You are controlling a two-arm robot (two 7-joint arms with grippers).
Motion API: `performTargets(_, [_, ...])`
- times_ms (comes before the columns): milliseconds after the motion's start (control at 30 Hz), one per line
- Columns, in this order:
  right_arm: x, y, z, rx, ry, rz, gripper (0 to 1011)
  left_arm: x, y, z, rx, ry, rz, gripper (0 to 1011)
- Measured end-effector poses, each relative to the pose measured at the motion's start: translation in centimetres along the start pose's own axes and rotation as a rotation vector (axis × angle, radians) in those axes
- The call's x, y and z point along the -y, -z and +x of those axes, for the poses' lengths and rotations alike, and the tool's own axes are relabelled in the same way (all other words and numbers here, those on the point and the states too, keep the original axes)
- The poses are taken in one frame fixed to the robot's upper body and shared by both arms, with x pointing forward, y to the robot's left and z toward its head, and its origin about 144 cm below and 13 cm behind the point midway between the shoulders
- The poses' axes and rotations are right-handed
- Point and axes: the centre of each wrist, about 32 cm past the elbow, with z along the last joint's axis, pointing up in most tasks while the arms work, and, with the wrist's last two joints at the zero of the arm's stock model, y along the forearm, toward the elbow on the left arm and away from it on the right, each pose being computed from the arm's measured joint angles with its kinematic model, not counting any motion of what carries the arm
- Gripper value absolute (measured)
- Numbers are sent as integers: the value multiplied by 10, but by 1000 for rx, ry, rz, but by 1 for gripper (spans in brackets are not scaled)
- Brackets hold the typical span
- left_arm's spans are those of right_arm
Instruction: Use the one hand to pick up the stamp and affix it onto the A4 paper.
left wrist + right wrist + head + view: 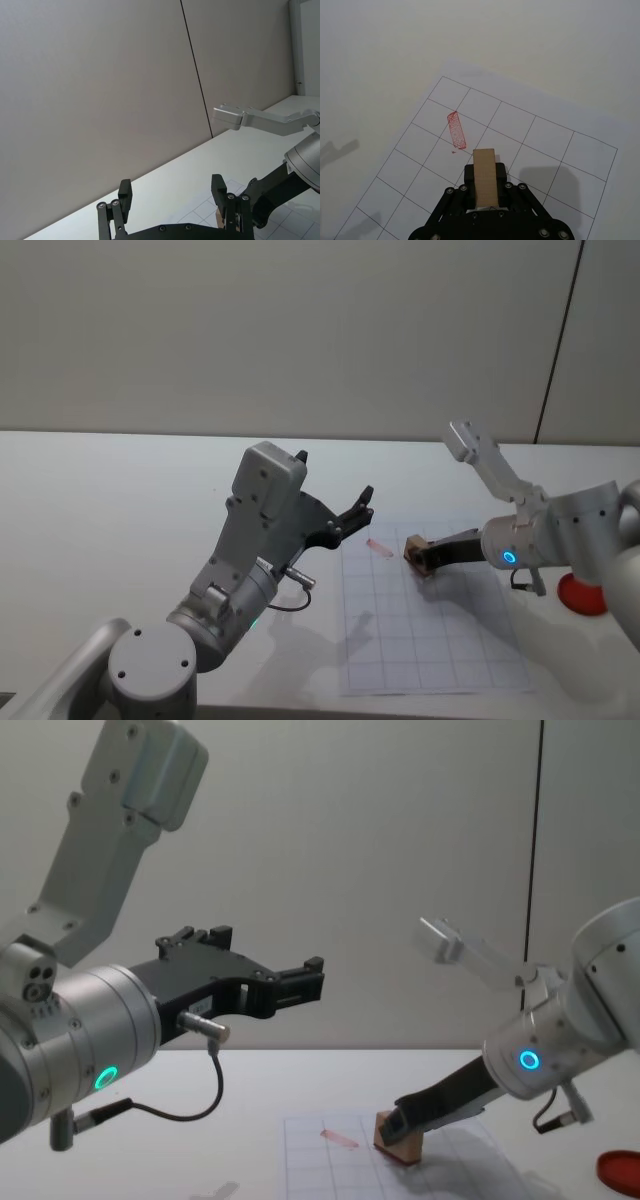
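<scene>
Right tool [421, 557]: pressed onto the stamp from 2 sides, pinching it at the fingertips; it reaches in low over the paper from the right, forearm ring lit blue.
Stamp [414, 549]: tan wooden block between the right tool's 2 fingers, its top end sticking out past them, its base down by the sheet. Whether the base touches the sheet, I cannot tell.
Paper [430, 640]: white gridded sheet flat on the counter, directly under the right tool's tip and stretching back beneath its forearm.
Mark [380, 547]: 1 small pinkish-red print on the paper, just beyond the right tool's tip, toward the left tool, clear of the stamp.
Pad [580, 595]: flat red round, back behind the right tool by its arm, well apart from the tip and off the paper.
Left tool [352, 512]: fingers spread, gripping nothing, raised above the counter [120, 510] near the paper's left edge, pointing toward the right tool.
</scene>
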Motion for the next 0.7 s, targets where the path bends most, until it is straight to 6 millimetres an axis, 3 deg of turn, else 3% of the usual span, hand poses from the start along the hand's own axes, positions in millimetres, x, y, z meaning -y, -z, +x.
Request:
performTargets(400, [2, 12, -3, -27, -10, 41, 217, 0, 0, 0, 0, 0, 0, 1002])
performTargets(700, [14, 4, -4, -39, -18, 95, 217, 0, 0, 0, 0, 0, 0, 1002])
